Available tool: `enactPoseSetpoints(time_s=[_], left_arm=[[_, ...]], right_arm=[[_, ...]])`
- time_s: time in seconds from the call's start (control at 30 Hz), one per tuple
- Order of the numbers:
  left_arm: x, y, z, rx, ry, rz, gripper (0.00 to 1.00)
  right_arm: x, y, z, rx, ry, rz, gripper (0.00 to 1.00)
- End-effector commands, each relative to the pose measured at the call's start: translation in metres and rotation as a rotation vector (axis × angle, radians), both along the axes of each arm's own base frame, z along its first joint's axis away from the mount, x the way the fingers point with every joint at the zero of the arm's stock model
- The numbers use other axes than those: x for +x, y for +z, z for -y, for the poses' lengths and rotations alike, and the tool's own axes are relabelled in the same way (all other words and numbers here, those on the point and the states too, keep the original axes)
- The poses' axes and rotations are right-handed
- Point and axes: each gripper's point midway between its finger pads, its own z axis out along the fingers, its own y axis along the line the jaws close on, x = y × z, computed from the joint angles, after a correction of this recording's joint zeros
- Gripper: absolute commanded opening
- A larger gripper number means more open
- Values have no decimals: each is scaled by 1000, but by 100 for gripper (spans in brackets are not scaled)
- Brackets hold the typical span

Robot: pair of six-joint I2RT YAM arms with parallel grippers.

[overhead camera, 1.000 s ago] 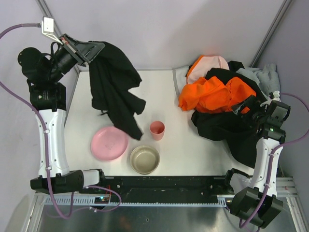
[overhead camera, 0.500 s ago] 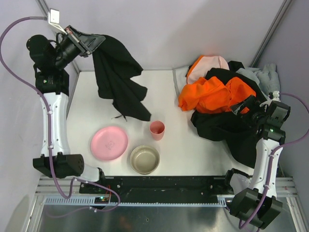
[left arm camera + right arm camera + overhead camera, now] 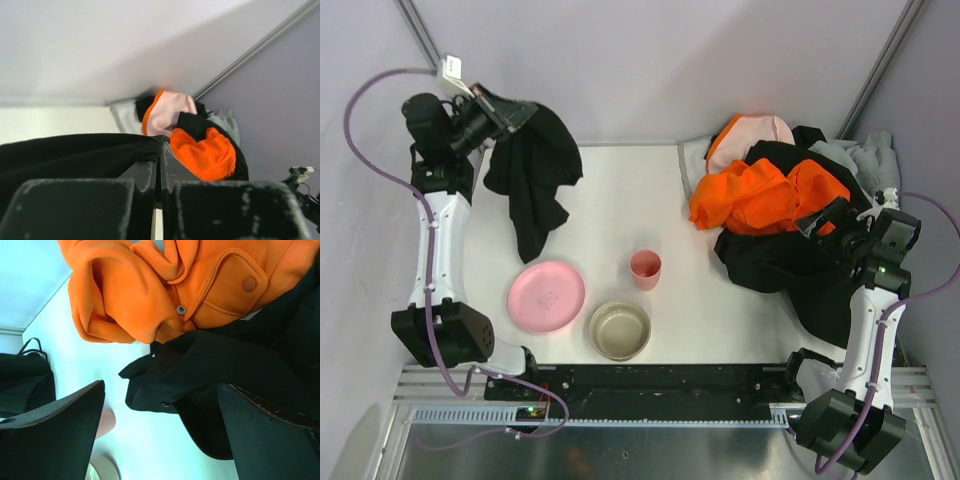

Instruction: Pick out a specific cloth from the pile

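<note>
The black cloth hangs bunched from my left gripper, which is shut on its top edge high over the table's far left corner; its lower end dangles above the pink plate. In the left wrist view the cloth is pinched between the closed fingers of my left gripper. The pile of orange, black, grey and pale pink clothes lies at the far right. My right gripper stands open over the pile's black garment, holding nothing, with the orange garment beyond its fingers.
A pink plate, a beige bowl and a pink cup stand on the white table near its front. Walls and frame posts close the back and both sides.
My left arm has lowered the cloth, which has swung to the left, away from the cup; it now hangs more bunched. The right arm has not moved.
</note>
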Motion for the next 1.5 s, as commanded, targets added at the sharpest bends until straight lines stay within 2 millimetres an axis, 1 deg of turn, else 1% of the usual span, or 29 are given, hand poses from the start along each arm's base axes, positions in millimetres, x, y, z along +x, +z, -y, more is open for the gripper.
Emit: enactPoseSetpoints(time_s=[0.0, 0.13, 0.3, 0.4, 0.5, 0.6, 0.73, 0.8, 0.9, 0.97, 1.07, 1.17, 1.3, 1.47], left_arm=[[5, -43, -17, 64, 74, -28, 1], [14, -103, -23, 64, 94, -154, 1], [24, -178, -23, 14, 77, -340, 1], [26, -219, -21, -33, 62, -451, 1], [25, -256, -18, -84, 55, -527, 1], [17, -296, -17, -118, 72, -610, 1], [2, -345, -24, -117, 153, -720, 1], [-6, -367, -28, -103, 190, -765, 1], [-17, -392, -35, -79, 243, -818, 1], [-23, -404, -38, -65, 271, -846, 1], [-27, -416, -42, -46, 297, -877, 2], [-27, -419, -44, -32, 302, -892, 10], [-27, -410, -44, -27, 297, -877, 20], [-26, -383, -42, -35, 291, -810, 34]], right_arm=[[1, 7, -2, -23, 16, 31, 99], [1, 4, -2, -26, 19, 20, 99], [0, -1, -4, -23, 23, 12, 99], [-1, -4, -5, -23, 25, 6, 99], [-1, -7, -6, -22, 28, 1, 99], [-2, -8, -7, -24, 30, -2, 99], [-3, -9, -8, -26, 34, -3, 99], [-3, -9, -8, -27, 35, -4, 99], [-3, -10, -9, -25, 39, -5, 99], [-3, -9, -9, -26, 40, -6, 99], [-2, -9, -10, -27, 43, -2, 99], [-2, -8, -10, -25, 46, 0, 99], [-1, -8, -12, -21, 49, 2, 99], [-1, -7, -14, -21, 53, 5, 99]])
